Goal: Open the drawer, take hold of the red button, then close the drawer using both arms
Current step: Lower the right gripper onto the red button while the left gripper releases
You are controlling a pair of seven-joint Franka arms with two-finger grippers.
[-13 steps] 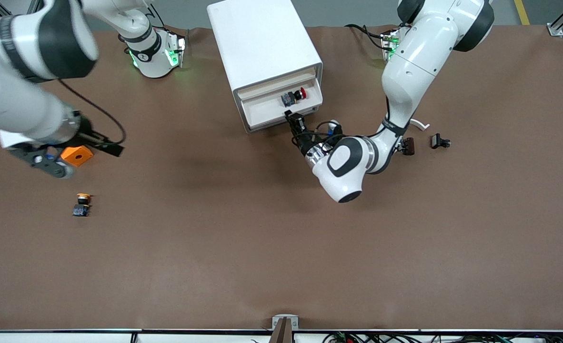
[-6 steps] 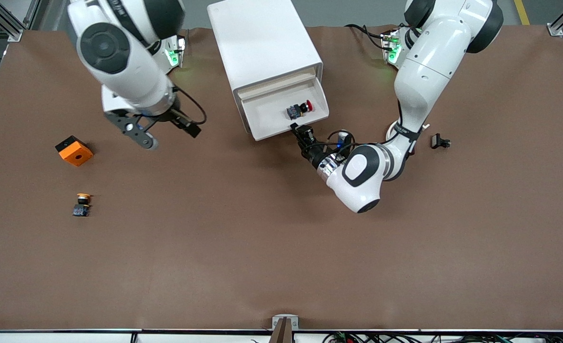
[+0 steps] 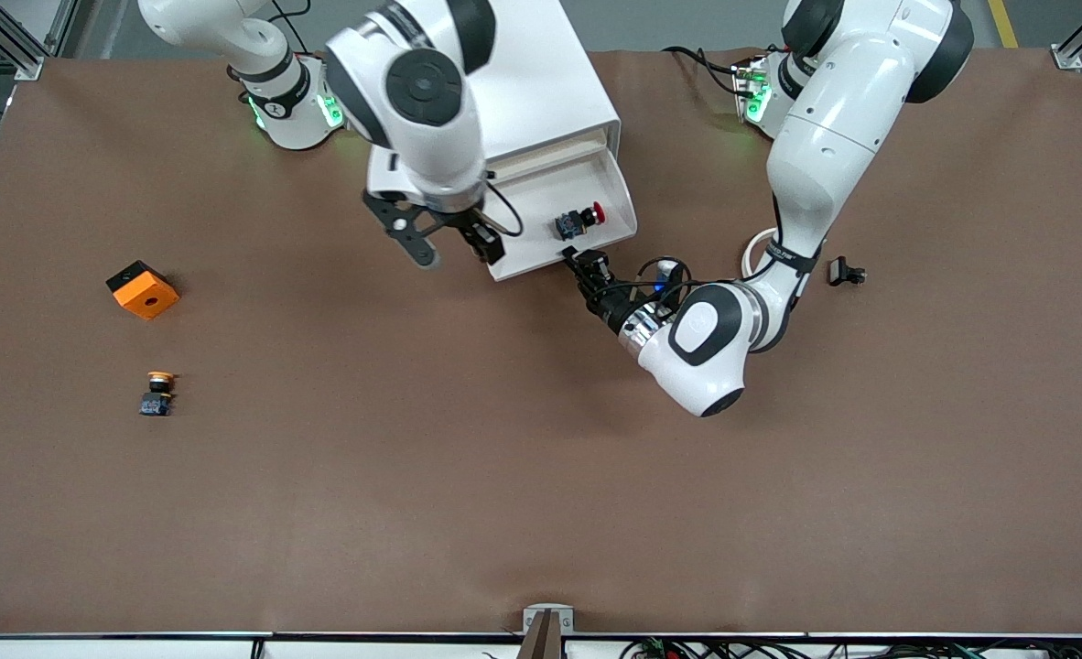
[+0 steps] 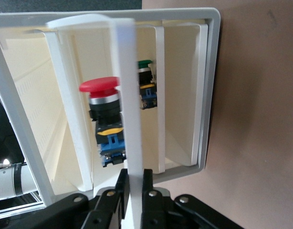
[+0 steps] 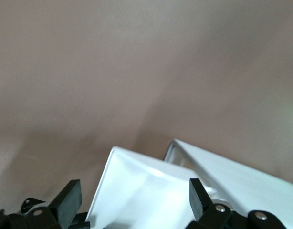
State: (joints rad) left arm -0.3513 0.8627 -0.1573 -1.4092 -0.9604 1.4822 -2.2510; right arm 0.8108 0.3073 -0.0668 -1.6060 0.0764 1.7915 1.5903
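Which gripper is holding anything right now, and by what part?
The left gripper is shut on the drawer, pinching its front lip. The right gripper holds nothing, open over the drawer's corner toward the right arm's end.

Three buttons (image 3: 579, 221) (image 3: 156, 392) (image 4: 145, 84), one orange cube (image 3: 143, 289).

Brown table (image 3: 541, 476) with cabinet (image 3: 504, 82), cube (image 3: 143, 290)

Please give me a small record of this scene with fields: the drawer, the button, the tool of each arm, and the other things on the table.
drawer: pulled out of the white cabinet
button: red cap, lying in the drawer
left tool: shut on the drawer's front edge
right tool: open, over the drawer's corner toward the right arm's end
other things: orange cube, orange-capped button, small black part
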